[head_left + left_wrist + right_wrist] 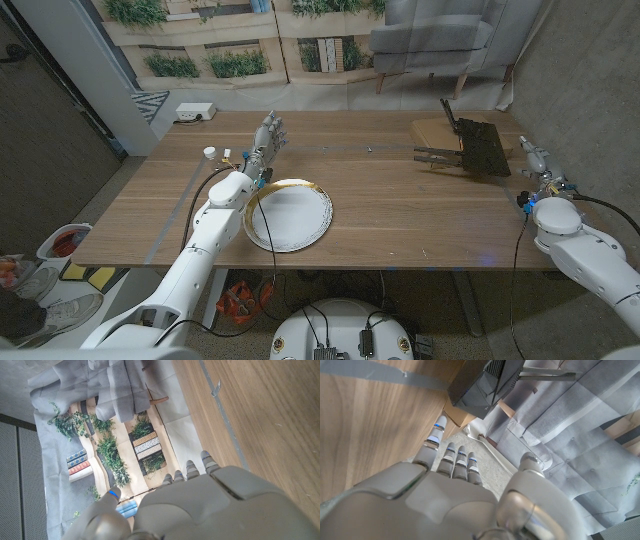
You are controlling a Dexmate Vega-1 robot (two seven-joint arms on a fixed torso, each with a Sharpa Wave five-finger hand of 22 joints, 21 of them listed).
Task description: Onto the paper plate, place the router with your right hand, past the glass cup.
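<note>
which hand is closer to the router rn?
The right hand, at the table's right edge beside the black router. The left hand stands across the table, behind the paper plate.

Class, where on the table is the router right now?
In the head view the router sits at the table's far right, beside a cardboard piece, to the left of the right hand and well away from the paper plate.

1. The brown wooden surface [400,205] is showing a smooth, matt grain.
2. The round white paper plate [288,214] is looking matt, with a thin yellowish rim.
3. The black plastic router [484,147] is appearing dull, lying beside a tan cardboard box [436,132].
4. The left hand [268,137] and right hand [534,156] are wearing smooth grey plastic shells.
</note>
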